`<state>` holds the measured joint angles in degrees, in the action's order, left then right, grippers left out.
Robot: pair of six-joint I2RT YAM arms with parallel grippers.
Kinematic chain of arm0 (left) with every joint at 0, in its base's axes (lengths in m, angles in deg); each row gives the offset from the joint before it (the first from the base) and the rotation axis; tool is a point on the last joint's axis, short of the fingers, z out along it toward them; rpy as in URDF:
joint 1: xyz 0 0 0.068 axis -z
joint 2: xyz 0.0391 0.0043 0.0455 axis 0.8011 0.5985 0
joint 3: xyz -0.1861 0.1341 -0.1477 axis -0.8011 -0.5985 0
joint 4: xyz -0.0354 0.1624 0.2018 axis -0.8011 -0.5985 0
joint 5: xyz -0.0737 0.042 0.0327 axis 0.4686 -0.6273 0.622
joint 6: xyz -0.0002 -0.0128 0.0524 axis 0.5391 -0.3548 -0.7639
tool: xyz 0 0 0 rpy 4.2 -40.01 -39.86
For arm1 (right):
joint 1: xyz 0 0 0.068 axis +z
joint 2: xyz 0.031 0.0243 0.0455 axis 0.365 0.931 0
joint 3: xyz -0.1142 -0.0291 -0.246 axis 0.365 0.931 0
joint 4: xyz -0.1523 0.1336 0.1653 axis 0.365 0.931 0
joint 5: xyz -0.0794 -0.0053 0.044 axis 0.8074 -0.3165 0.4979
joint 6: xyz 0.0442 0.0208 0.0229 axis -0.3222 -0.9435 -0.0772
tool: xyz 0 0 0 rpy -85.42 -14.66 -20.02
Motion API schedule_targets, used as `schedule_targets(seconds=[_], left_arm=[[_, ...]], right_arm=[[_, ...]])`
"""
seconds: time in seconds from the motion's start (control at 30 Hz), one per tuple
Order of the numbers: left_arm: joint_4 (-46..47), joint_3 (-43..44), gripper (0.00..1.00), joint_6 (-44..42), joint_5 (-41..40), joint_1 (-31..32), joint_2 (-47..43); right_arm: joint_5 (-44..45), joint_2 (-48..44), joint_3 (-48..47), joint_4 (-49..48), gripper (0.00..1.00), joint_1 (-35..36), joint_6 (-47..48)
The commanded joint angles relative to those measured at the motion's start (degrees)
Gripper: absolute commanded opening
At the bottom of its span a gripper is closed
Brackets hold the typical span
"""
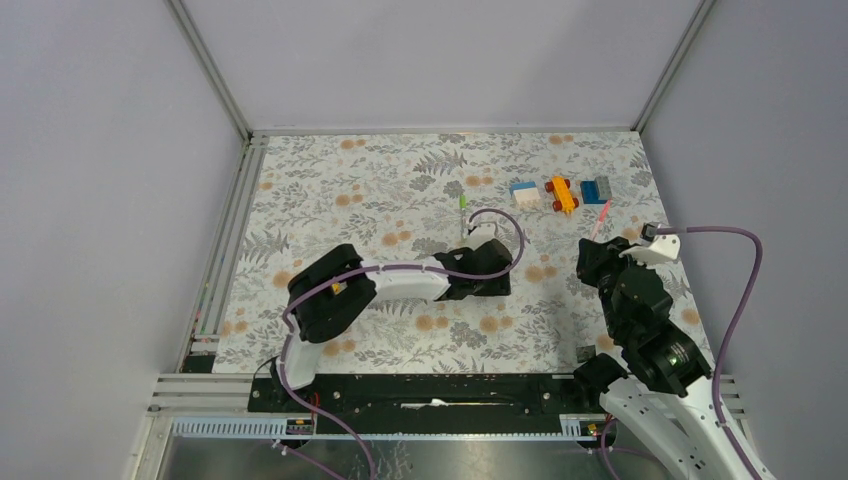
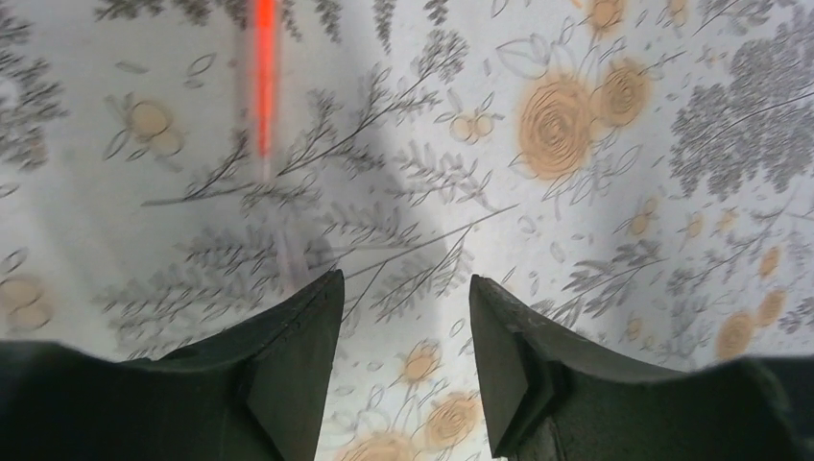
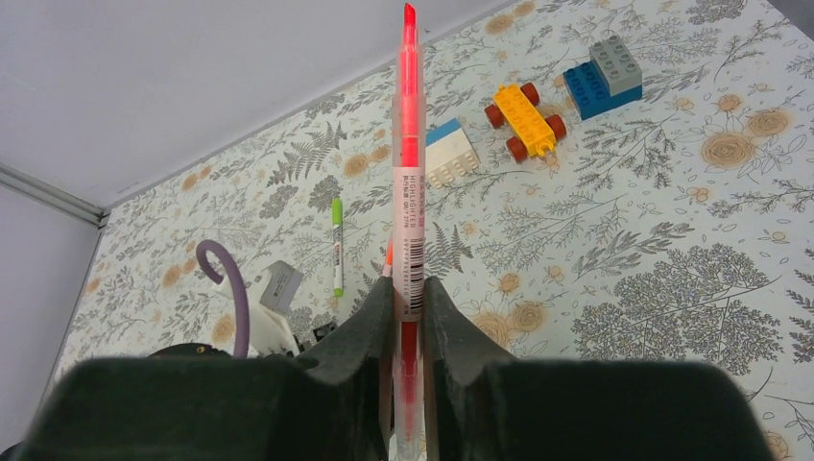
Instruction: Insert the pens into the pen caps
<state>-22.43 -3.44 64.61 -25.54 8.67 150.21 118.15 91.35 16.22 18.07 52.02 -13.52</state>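
Floral cloth fills the left wrist view, where the left gripper hangs half spread above it, its fingers empty; a blurred orange-red pen lies ahead to their left. From the right wrist, the right gripper is clenched on a pink-red pen that juts past its fingertips, and a white pen with a green end lies on the cloth beyond. From above, the held pen is at the right side, near the toy blocks, and the left arm reaches to the middle.

Top cam looks steeply down on the whole bench from behind. Left wrist cam hugs it (blurry). Right wrist looks across, sharing the toy blocks.
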Motion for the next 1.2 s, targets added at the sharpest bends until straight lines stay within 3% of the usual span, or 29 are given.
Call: schedule_targets(seconds=[0.0, 0.23, 0.4, 0.63, 0.87, 1.17], left_arm=[[-4.8, -2.0, 0.56, -3.5, -5.0, 1.1, -7.4], [-11.1, -0.5, 0.58, -10.3, -4.9, 1.5, -14.0], [-17.1, 2.5, 0.64, -15.7, -8.7, 0.7, -14.2], [-22.4, 5.0, 0.64, -19.3, -4.7, -5.3, -9.6], [-24.7, 8.5, 0.63, -21.4, -4.0, -6.3, -3.2], [-28.1, 12.1, 0.52, -20.8, -3.6, -6.6, 1.9]], right_arm=[[-0.7, 0.6, -1.8, -1.2, 0.00, -0.2, -0.3], [-1.6, 0.9, -1.7, -1.5, 0.00, -0.2, -0.6], [-2.1, 1.0, -1.9, -1.5, 0.00, -0.2, -0.6], [-2.0, 0.3, -1.8, -0.2, 0.00, -0.2, -0.4], [-2.2, 0.0, -1.2, -0.2, 0.00, -0.2, -0.5], [-2.0, 0.0, -1.2, 0.0, 0.00, -0.2, -0.3]])
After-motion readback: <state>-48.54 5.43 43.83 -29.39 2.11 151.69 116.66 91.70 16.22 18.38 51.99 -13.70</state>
